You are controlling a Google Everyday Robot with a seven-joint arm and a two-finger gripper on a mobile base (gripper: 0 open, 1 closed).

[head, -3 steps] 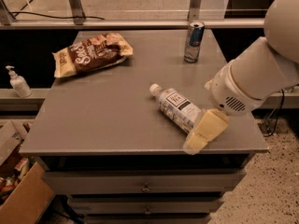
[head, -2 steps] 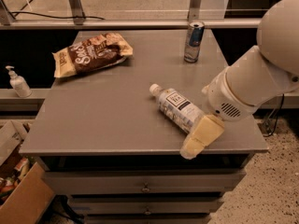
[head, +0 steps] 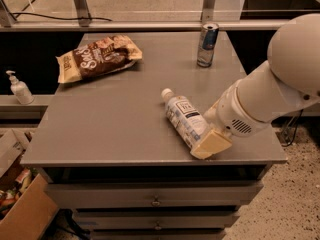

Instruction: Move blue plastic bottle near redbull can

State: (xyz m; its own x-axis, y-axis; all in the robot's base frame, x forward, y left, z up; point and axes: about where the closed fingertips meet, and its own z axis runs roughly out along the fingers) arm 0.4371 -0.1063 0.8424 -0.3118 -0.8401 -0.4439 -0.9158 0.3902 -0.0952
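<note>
The blue plastic bottle (head: 184, 116) lies on its side on the grey table (head: 115, 119), white cap pointing to the back left, base near the front right edge. The redbull can (head: 206, 44) stands upright at the back right of the table, well apart from the bottle. My gripper (head: 210, 143) is at the bottle's base end, low over the front edge of the table, and its cream-coloured tip overlaps the bottle's bottom. The big white arm (head: 270, 94) reaches in from the right.
A brown chips bag (head: 97, 56) lies at the back left of the table. A small white pump dispenser (head: 19, 88) stands on a ledge to the left. A cardboard box (head: 22, 204) sits on the floor at the lower left. Drawers (head: 155, 199) are under the tabletop.
My gripper has shifted a little to the left, closing in on the bottle's base end. The bottle has swung a little, its base end toward the front; the can and the chips bag have not moved.
</note>
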